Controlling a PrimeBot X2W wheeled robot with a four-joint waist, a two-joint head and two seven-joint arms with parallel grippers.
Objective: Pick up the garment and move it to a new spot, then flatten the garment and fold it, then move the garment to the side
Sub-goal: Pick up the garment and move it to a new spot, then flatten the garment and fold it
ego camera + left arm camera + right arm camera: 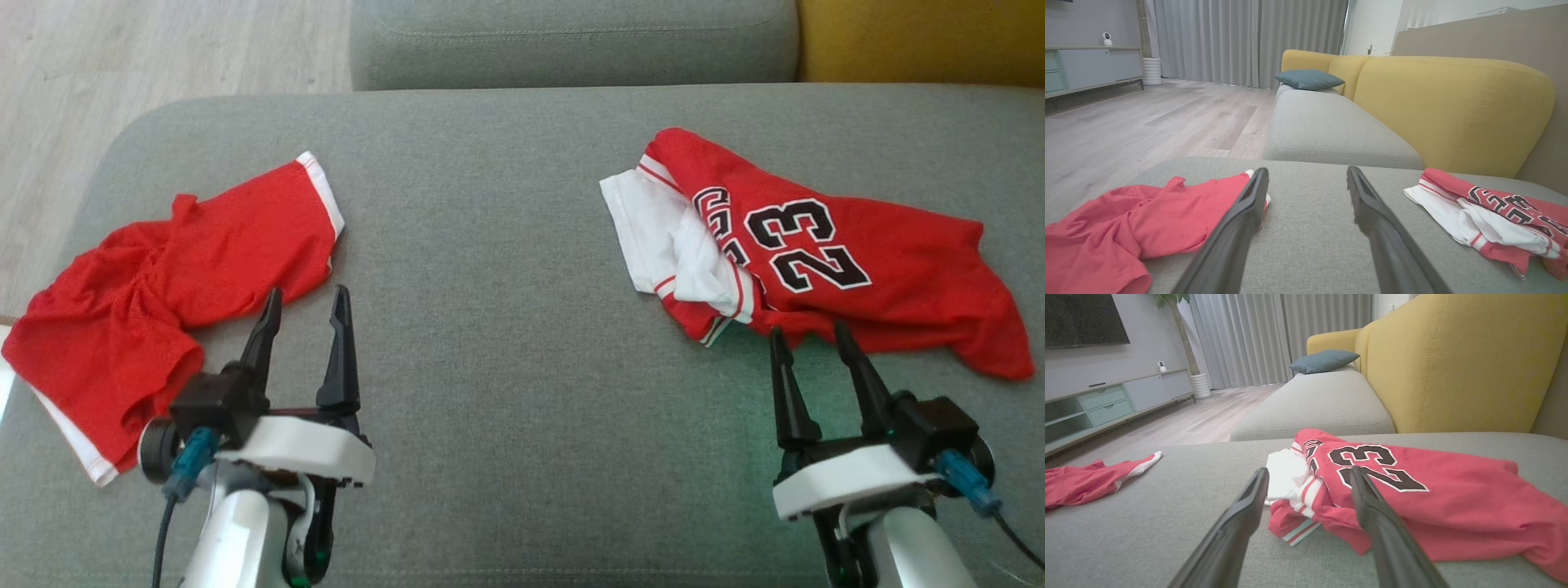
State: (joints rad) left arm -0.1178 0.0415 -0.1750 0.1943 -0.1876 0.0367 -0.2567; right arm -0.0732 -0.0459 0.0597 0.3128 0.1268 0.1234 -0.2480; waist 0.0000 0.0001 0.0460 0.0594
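While both arms sit low over the broad grey fabric sofa seat, each gripper has its two long dark fingers spread wide apart with nothing caught between them. The right gripper points at the near hem of the red basketball jersey, a crumpled piece with a black, white-edged 23 and white cloth showing at its left end. The fingertips reach just to the edge of the cloth, and whether they touch it cannot be told. That jersey lies on the right part of the seat, loosely spread (not flat, with folds along its near side), on the side where the yellow upholstered backrest stands. The left gripper stands beside the red mesh shorts with white trim, which lie rumpled on the left part of the seat near its rounded corner. In the head view the outer finger's tip overlaps the shorts' near edge, while the inner one is over bare cushion. The two garments are well apart, with grey cushion between them. Beyond, a blue-grey pillow rests on a further seat section, and pale wooden floor runs along the left.
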